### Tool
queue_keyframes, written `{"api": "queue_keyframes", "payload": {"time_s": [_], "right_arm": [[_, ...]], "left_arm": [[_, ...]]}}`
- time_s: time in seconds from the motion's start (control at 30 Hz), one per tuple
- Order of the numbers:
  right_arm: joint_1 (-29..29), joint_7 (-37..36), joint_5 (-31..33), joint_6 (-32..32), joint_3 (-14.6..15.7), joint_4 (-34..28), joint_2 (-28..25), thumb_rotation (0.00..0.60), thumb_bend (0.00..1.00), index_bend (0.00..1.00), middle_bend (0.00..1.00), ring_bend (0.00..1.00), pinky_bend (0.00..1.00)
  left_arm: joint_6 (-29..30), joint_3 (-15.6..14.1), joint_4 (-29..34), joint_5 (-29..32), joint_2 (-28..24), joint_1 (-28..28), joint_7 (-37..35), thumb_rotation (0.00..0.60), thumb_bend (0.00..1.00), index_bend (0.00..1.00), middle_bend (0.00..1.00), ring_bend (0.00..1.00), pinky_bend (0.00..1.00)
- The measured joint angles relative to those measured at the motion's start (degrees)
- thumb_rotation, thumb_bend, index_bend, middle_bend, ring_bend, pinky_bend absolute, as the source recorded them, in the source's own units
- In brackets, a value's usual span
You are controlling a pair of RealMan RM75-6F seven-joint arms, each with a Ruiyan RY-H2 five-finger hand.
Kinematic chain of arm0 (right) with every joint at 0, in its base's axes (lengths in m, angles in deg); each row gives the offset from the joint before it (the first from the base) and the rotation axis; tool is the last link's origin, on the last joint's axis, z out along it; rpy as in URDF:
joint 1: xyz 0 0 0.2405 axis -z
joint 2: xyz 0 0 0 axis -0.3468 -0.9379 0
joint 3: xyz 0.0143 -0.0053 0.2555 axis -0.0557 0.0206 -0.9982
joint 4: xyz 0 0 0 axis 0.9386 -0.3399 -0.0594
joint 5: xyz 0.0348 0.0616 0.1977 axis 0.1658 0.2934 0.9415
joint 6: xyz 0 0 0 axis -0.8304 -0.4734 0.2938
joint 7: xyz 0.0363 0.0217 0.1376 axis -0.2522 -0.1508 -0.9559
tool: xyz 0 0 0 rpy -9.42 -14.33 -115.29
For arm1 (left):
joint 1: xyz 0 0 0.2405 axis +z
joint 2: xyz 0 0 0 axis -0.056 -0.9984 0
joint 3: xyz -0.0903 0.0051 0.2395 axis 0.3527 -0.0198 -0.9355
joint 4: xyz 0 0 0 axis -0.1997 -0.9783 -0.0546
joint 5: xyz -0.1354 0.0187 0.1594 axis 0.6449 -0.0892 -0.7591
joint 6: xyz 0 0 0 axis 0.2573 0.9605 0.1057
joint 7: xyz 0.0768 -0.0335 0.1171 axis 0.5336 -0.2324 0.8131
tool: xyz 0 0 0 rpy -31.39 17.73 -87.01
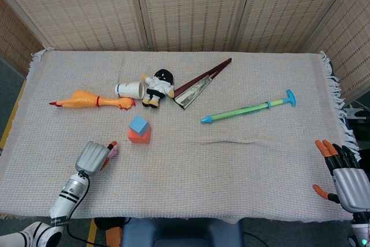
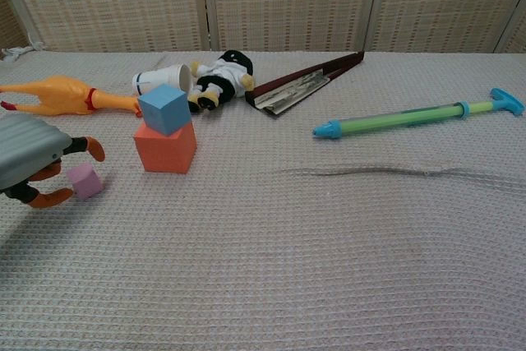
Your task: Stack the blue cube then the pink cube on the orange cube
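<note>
The blue cube (image 2: 164,108) sits tilted on top of the orange cube (image 2: 165,148), left of the table's middle; in the head view the blue cube (image 1: 139,124) hides part of the orange cube (image 1: 139,136). The small pink cube (image 2: 85,180) lies on the cloth to their left. My left hand (image 2: 33,160) reaches it from the left, orange-tipped fingers (image 2: 95,150) spread above and below the pink cube (image 1: 114,152), which still rests on the cloth. My right hand (image 1: 344,176) stays at the table's near right corner, fingers apart and holding nothing.
A rubber chicken (image 1: 92,100), a tipped paper cup (image 1: 130,89), a small doll (image 1: 158,88) and a folded fan (image 1: 199,84) lie behind the cubes. A green water squirter (image 1: 248,109) lies at the right. A wrinkle (image 2: 370,172) runs across the cloth.
</note>
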Motion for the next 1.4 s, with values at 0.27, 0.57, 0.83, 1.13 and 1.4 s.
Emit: {"api": "queue_keyframes", "payload": {"time_s": [0.27,0.57,0.83,1.13,1.4], "right_arm": [[-0.15,0.35,0.28,0.66,0.16,-0.46,-0.22,0.6,0.06,0.0,0.0,0.0,0.0],[-0.18,0.39,0.41,1.01,0.33,-0.76,-0.51,0.6,0.06,0.0,0.0,0.0,0.0],[-0.27,0.4,0.43,1.32,0.44,-0.87,-0.61,0.6,0.06,0.0,0.0,0.0,0.0],[-0.29,0.41,0.18,1.38,0.57,-0.88,-0.57,0.6,0.06,0.0,0.0,0.0,0.0],[-0.3,0.46,0.06,1.35,0.61,-0.82,-0.49,0.6,0.06,0.0,0.0,0.0,0.0]], "left_arm": [[-0.11,0.38,-3.83,-2.39,1.77,0.25,-4.68,0.6,0.35,0.3,1.0,1.0,1.0],[-0.76,1.12,-7.9,-4.02,3.59,0.41,-6.52,0.6,0.35,0.35,1.0,1.0,1.0],[-0.78,1.85,-8.74,-4.49,3.56,0.88,-6.65,0.6,0.34,0.39,1.0,1.0,1.0],[-0.71,2.34,-8.62,-4.82,3.19,1.41,-6.46,0.6,0.35,0.47,1.0,1.0,1.0],[-0.16,2.46,-8.49,-5.55,3.05,1.78,-5.71,0.6,0.35,0.51,1.0,1.0,1.0]]}}
